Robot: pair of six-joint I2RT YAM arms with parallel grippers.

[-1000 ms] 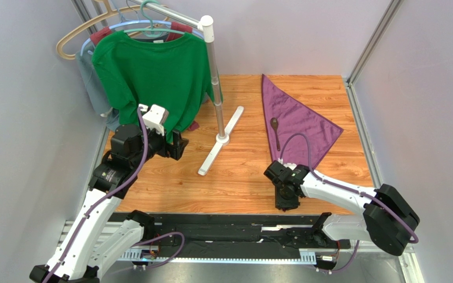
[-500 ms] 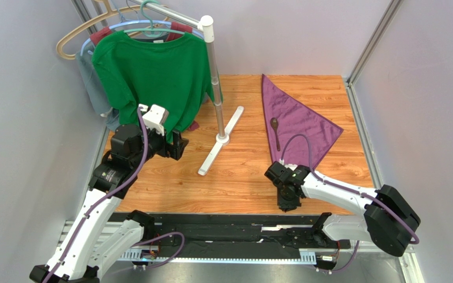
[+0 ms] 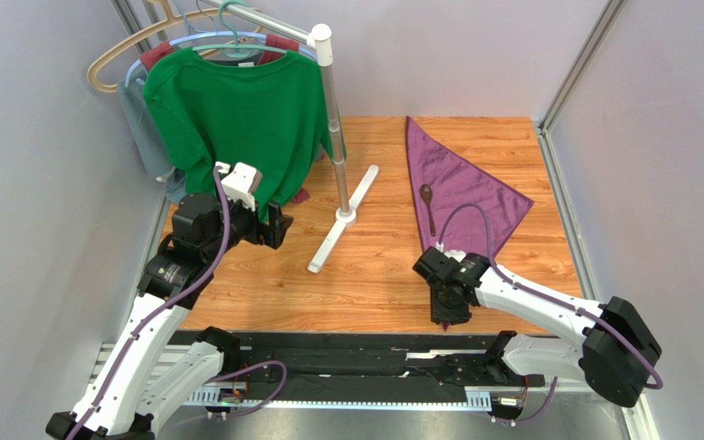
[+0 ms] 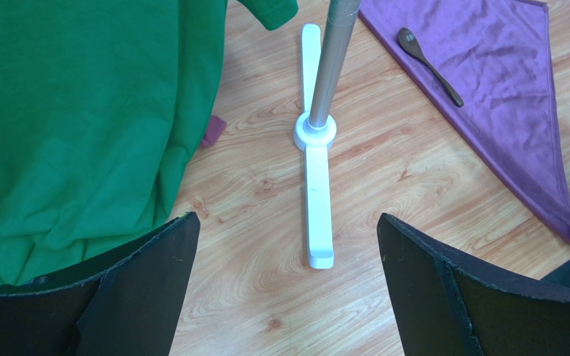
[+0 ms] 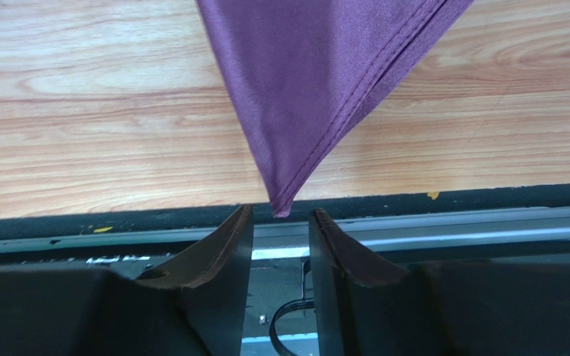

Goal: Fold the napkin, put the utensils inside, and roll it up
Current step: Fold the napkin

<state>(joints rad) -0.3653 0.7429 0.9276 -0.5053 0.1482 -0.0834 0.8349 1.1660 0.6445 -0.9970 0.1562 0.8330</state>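
The purple napkin (image 3: pixel 461 188) lies folded into a triangle on the right of the wooden table, with a dark spoon (image 3: pixel 428 207) resting on its left part. My right gripper (image 3: pixel 445 316) sits at the napkin's near corner, close to the table's front edge. In the right wrist view the napkin (image 5: pixel 318 74) narrows to a tip that reaches just between the fingertips of the right gripper (image 5: pixel 280 222), whose jaws stand apart with a gap. My left gripper (image 4: pixel 288 274) hangs wide open and empty by the green shirt. The napkin (image 4: pixel 503 89) and spoon (image 4: pixel 429 63) show far off in that view.
A green shirt (image 3: pixel 232 119) hangs on a rack with a metal pole (image 3: pixel 333 119) and white base foot (image 3: pixel 342 220) at the back left. Grey walls enclose the table. A black rail (image 5: pixel 414 200) runs along the near edge, right under the right gripper.
The right arm's forearm and elbow have shifted slightly to the right, its wrist staying at the napkin's near corner. The left arm, napkin and spoon have not moved.
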